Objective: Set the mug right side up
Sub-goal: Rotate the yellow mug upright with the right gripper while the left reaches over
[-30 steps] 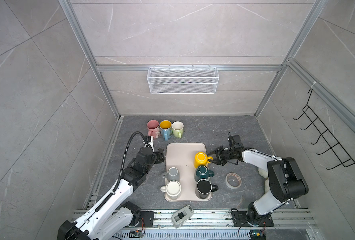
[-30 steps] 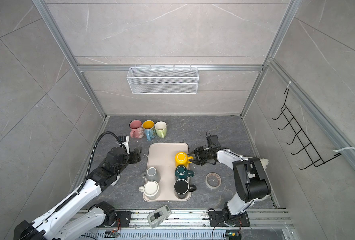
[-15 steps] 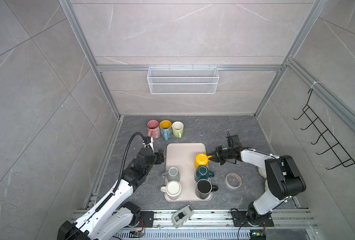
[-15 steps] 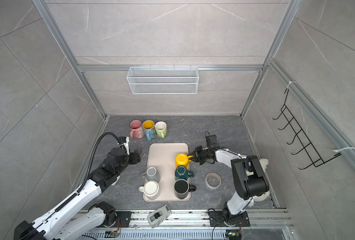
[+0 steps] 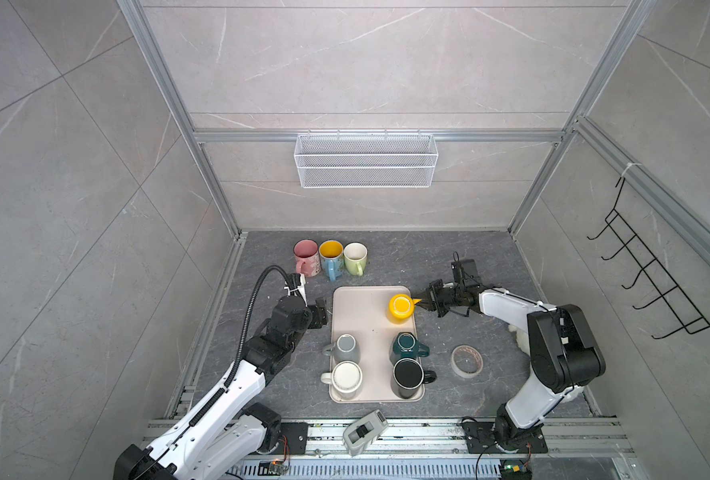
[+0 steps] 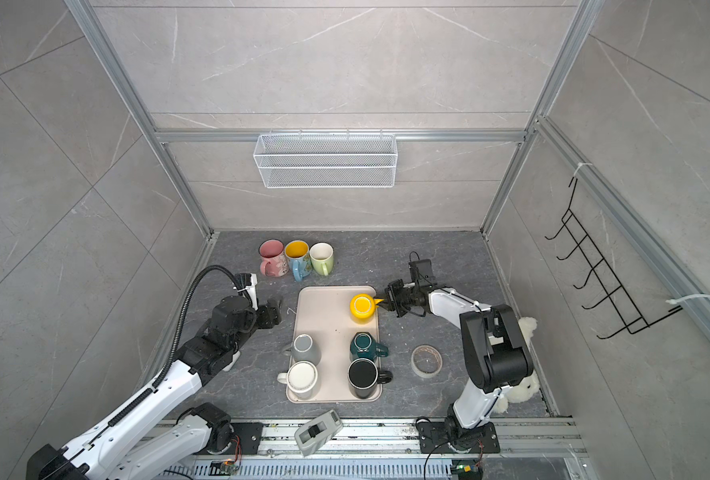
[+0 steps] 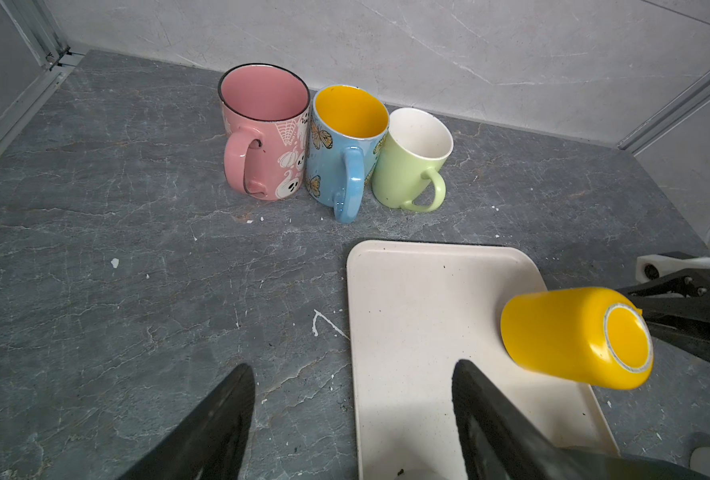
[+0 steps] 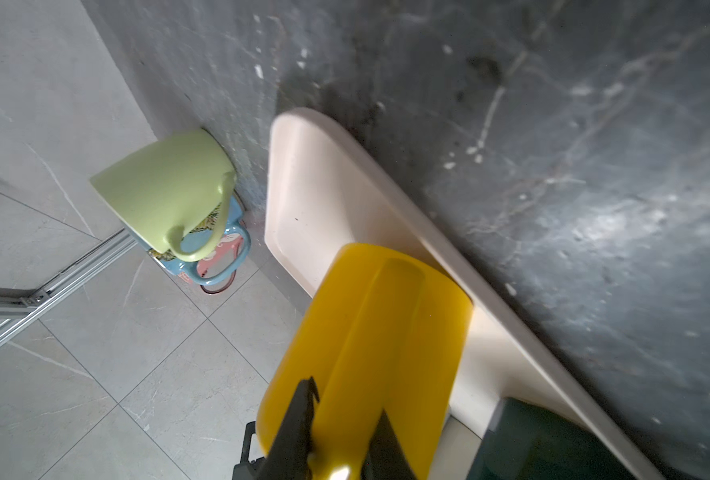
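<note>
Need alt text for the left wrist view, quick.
A yellow mug sits base-up on the tray, gripped at its far side by the right gripper. A pink mug, a blue mug and a green mug stand upright behind; the left gripper is open in front.

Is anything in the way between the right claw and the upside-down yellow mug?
No, nothing visible is in the way. The right gripper is right at the yellow mug, with its jaws closed on the handle, at the edge of the tray.
</note>
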You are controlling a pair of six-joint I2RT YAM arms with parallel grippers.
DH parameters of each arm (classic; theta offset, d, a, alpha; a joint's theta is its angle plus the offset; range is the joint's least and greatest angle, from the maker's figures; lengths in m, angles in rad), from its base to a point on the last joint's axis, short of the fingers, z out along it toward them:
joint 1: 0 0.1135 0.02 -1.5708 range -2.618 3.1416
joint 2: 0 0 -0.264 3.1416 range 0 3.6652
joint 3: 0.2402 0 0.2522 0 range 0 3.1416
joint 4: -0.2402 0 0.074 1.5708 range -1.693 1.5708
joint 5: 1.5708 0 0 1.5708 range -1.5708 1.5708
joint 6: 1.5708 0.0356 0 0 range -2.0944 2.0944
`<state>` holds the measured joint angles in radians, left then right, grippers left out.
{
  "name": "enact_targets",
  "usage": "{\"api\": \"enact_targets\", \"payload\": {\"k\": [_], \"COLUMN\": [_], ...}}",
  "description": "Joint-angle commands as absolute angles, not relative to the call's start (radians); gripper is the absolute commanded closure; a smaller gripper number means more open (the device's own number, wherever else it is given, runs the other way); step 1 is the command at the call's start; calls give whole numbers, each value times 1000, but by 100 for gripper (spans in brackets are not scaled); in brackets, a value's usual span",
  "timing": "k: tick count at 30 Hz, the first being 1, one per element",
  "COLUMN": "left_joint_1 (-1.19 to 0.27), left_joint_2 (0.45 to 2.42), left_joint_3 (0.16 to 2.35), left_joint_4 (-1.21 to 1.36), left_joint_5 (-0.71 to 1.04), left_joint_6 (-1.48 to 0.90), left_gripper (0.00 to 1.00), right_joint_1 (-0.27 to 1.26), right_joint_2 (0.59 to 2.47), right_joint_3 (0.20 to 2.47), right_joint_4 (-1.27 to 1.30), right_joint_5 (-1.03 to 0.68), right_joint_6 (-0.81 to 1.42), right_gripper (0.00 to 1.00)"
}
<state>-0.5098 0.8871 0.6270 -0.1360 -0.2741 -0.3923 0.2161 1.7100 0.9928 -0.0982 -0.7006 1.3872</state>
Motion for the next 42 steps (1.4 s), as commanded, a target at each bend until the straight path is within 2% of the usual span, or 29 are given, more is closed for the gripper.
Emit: {"api": "enact_targets", "payload": {"k": [1,11,18,25,30,35,42], "left_joint_1": [-507,-508,-505,-506,-506,-505,-505], "left_joint_2": [868,867,869,924,1004,1049,1104], "left_joint_3": [637,656,712,855,1003,1074,1175], "left_joint_4": [-128,-134,-141,-190,-289,-274,-310], "left_joint_5": [-295,-285,-235,-103,40,186,289], "left_joint_6": [-380,-379,-367,-355,-380,-404,-372], "left_gripper": [23,23,23,23,23,23,24], "right_joint_1": [227,334,498,608,724,845,1020], "right_joint_2": [1700,1589,1442,1320,1245,1203,1245], "right_joint_3": [1055,1140,1207,1178,1137,1090,1003], "right_joint_4": [-57,-150,-291,-294,-251,-152,138], "right_joint_5": [-694,-528,-198,67,253,457,773], "right_joint_6": [1354,1085,743,477,221,-7,-427], "right_gripper": [100,100,100,100,100,100,100]}}
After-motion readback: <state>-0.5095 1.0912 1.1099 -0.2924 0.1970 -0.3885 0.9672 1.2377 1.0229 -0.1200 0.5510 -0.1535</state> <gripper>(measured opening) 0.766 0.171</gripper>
